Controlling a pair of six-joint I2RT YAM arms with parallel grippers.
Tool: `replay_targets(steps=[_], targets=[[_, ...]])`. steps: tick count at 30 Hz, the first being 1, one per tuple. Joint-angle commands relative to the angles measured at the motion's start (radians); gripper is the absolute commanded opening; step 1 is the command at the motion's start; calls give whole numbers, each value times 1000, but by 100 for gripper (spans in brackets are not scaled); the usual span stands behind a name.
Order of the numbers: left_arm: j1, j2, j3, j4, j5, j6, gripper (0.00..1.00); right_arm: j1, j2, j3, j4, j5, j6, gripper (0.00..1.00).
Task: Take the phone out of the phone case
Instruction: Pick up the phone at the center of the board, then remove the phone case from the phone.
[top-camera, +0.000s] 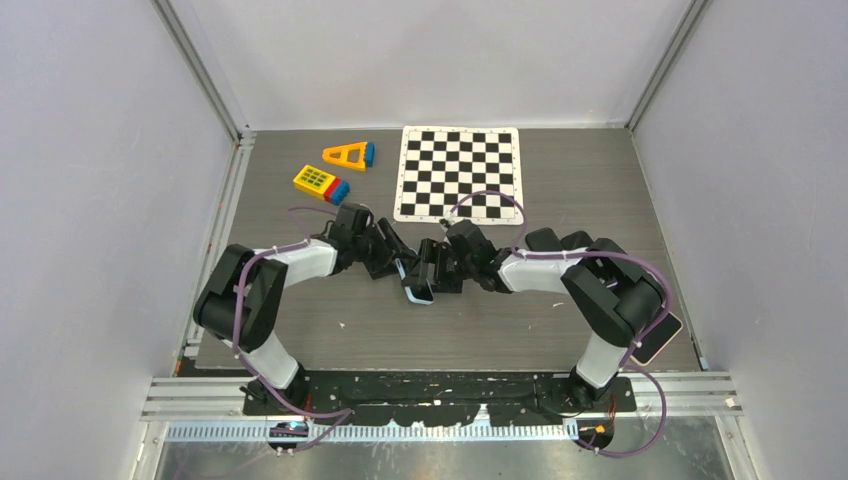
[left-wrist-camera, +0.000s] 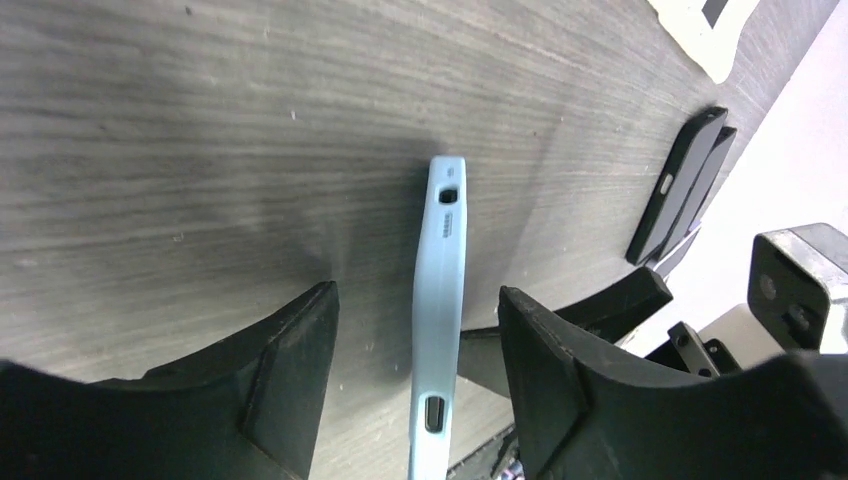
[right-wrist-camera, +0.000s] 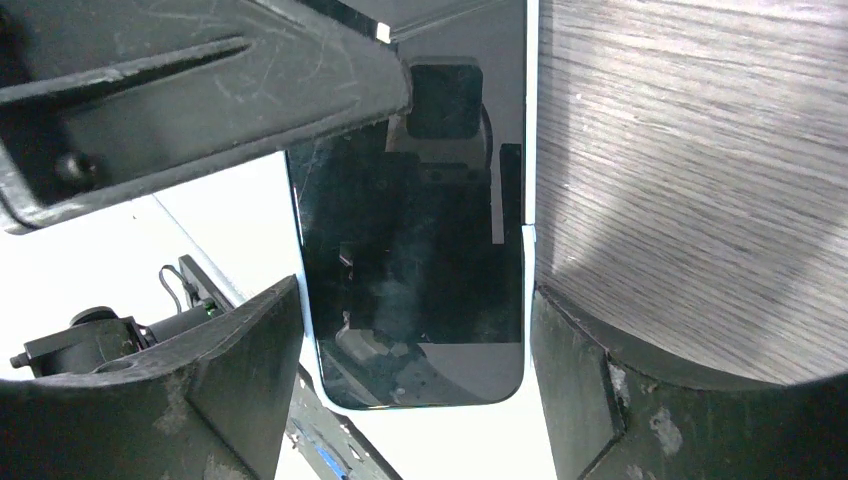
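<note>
The right gripper (right-wrist-camera: 415, 300) clamps the pale blue silicone phone case (left-wrist-camera: 445, 210) across its width and holds it edge-on, steadying it. The black glass-fronted phone (right-wrist-camera: 410, 250) sits inside, between those jaws. The left gripper (left-wrist-camera: 415, 300) straddles the case's thin edge with its jaws partly open, touching neither face, probably ready to pinch.

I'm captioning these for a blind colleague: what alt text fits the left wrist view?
A light blue phone case, seen edge-on, sits between the two black fingers of the left gripper, with a gap on each side. The grey wood-grain table lies behind.
</note>
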Motion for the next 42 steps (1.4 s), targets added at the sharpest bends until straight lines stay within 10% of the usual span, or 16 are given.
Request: replay_targets(steps=[1, 8, 13, 19, 23, 31, 36, 42], targets=[[-12, 16, -15, 129, -50, -43, 56, 5, 4, 42, 93, -39, 6, 36], [-32, 83, 19, 130, 1, -33, 42, 5, 14, 52, 76, -46, 5, 44], [-40, 96, 15, 154, 30, -25, 1, 5, 8, 60, 54, -40, 8, 57], [-37, 25, 55, 160, 85, 72, 0, -4, -133, -4, 11, 9, -35, 88], [-34, -75, 117, 111, 153, 201, 0, -29, -318, -63, 38, -35, -37, 93], [9, -294, 286, -60, 339, 315, 0, -32, -571, -78, -21, 8, -17, 88], [19, -380, 383, -122, 429, 308, 0, -31, -625, -66, -6, -39, -22, 59], [21, -434, 401, -62, 475, 160, 0, -29, -646, -52, 89, -122, -3, 53]])
